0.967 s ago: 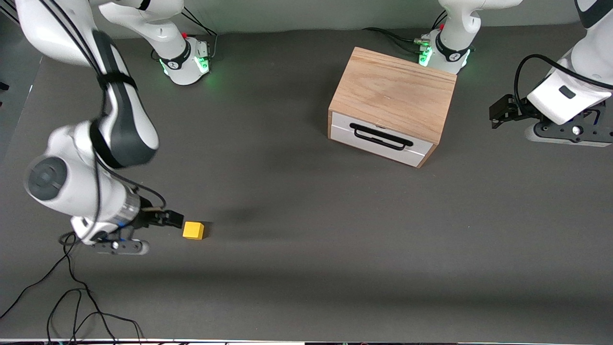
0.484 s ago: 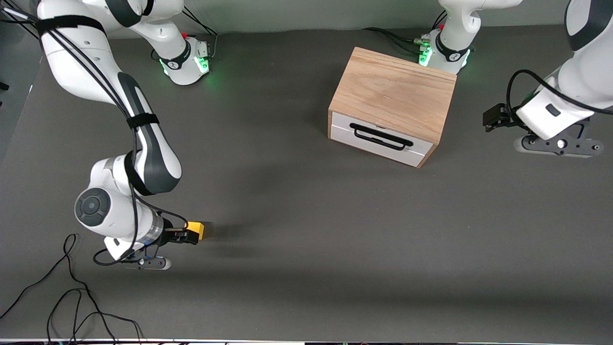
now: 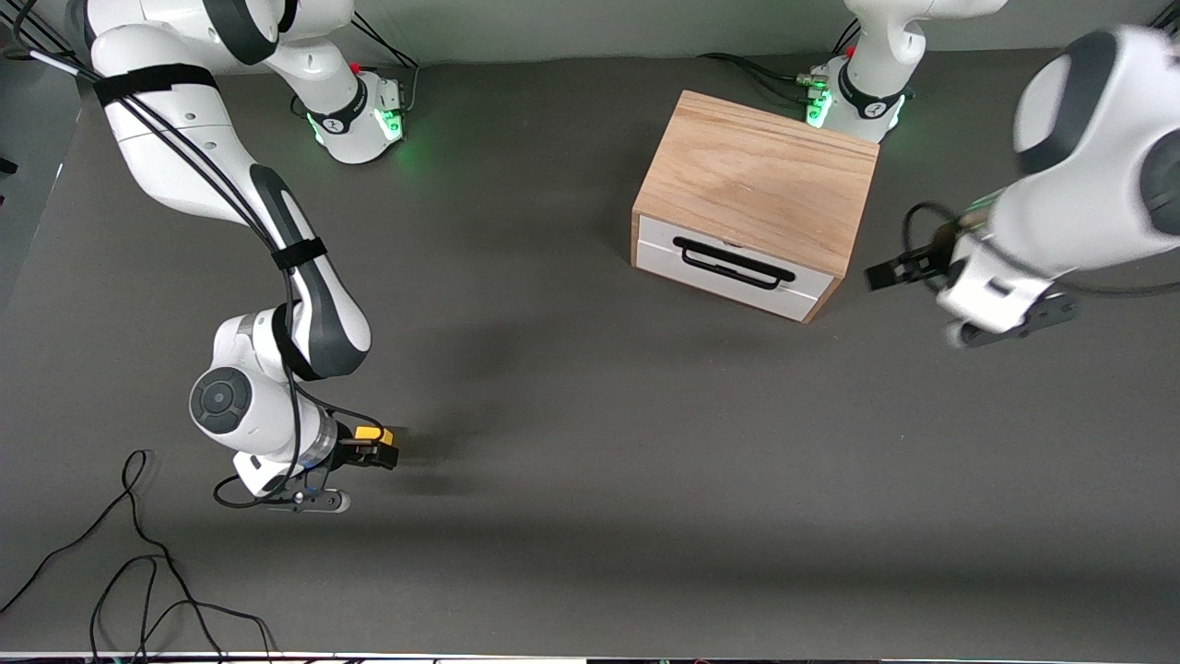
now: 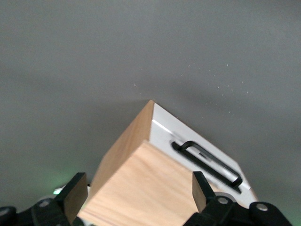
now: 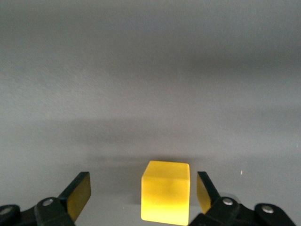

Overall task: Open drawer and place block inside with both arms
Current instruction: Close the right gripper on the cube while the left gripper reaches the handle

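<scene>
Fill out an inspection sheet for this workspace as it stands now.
Surface: dark grey table, flat, bare across the middle.
Job's things: drawer shut in its wooden cabinet, handle untouched; yellow block on the table toward the right arm's end, nearer the front camera than the cabinet.
Clutter: nothing seen.
Grippers: right hand above the block, open, still coming down, not closed on it; left hand open, in the air beside the cabinet at the left arm's end, touching nothing.
Cables: loose black cable on the table near the right arm; more at both bases.
Surroundings: green-lit arm bases along the table edge.
</scene>
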You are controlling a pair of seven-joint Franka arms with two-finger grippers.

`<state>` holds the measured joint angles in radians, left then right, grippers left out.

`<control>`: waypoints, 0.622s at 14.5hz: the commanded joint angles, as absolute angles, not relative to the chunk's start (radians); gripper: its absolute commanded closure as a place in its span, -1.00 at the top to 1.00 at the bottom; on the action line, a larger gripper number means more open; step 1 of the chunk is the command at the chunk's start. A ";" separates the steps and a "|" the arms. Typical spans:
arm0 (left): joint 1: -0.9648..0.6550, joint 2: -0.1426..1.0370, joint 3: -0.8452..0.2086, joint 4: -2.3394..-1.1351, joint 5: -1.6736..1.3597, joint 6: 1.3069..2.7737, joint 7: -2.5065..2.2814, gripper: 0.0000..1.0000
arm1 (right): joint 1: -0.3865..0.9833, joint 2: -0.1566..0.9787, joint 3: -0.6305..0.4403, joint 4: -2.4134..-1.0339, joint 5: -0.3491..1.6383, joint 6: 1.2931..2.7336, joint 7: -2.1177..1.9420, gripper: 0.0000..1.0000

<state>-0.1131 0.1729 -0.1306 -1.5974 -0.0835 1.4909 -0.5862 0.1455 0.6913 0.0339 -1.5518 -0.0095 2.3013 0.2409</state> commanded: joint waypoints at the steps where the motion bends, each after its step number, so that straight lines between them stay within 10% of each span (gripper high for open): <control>1: -0.196 0.236 -0.120 -1.600 -0.091 1.538 -0.858 0.99 | 0.146 0.681 0.031 -1.588 -0.035 2.330 0.264 1.00; 9: -0.371 0.422 -0.120 -1.609 -0.080 1.624 -1.426 0.99 | 0.150 0.724 0.018 -1.614 -0.034 2.378 0.317 1.00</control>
